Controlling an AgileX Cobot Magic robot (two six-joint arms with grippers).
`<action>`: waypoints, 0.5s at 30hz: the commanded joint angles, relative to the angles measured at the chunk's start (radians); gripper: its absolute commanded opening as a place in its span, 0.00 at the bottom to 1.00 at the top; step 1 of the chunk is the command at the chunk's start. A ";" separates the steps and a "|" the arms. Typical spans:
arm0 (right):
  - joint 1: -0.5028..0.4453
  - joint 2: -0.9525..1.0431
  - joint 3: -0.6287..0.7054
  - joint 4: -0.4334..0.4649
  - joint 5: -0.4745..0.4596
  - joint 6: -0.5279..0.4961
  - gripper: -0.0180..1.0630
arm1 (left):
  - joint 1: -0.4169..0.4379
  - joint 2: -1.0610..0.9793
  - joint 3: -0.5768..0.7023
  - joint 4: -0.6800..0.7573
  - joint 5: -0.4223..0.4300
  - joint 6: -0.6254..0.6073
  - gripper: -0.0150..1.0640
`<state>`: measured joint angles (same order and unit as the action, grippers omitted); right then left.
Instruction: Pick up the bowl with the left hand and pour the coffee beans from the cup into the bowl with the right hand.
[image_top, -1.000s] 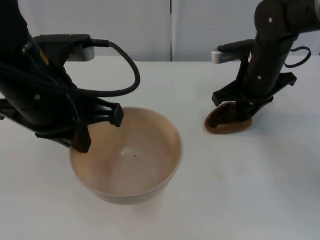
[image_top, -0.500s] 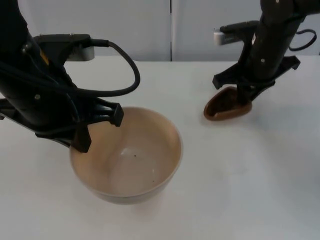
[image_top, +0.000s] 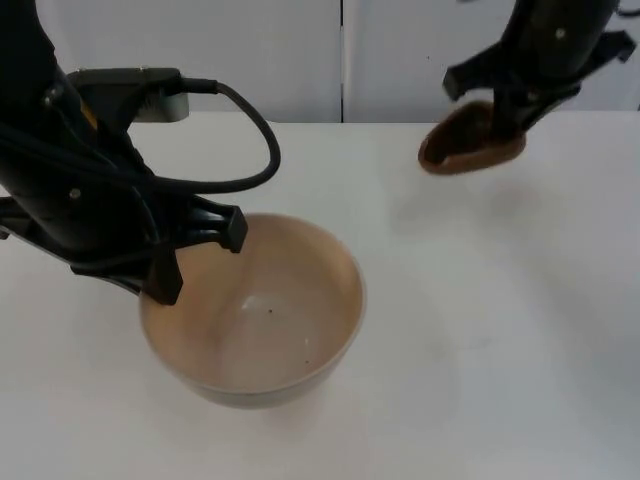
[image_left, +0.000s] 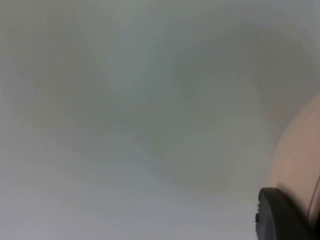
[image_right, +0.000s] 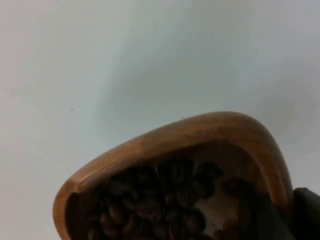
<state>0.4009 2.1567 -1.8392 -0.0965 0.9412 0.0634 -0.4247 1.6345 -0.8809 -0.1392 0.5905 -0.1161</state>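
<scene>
The bowl (image_top: 255, 320) is a wide tan one at the near left of the white counter (image_top: 480, 330), and its inside holds only a few dark specks. The cup (image_top: 470, 140) is a brown wooden one, held in the air at the far right, clear of the counter and well apart from the bowl; from the right wrist it (image_right: 175, 175) is seen partly filled with dark coffee beans (image_right: 160, 200). The left gripper (image_top: 165, 265) reaches in from the left, its fingers closed on the bowl's left rim. The right gripper (image_top: 505, 105) hangs above the far right of the counter, its fingers clamped on the cup's rim, with the cup slightly tilted.
</scene>
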 joint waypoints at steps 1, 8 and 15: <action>0.004 -0.076 -0.003 0.018 0.060 -0.034 0.02 | -0.003 -0.009 -0.003 -0.010 -0.001 -0.009 0.01; 0.004 -0.195 -0.003 0.024 0.162 -0.054 0.02 | -0.003 -0.009 -0.003 -0.047 -0.001 -0.009 0.01; 0.004 -0.268 -0.003 0.049 0.226 -0.082 0.02 | -0.003 -0.009 -0.003 -0.107 0.002 -0.009 0.01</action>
<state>0.4009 1.9132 -1.8392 -0.0576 1.1528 0.0000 -0.4247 1.6345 -0.8809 -0.2154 0.5905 -0.1161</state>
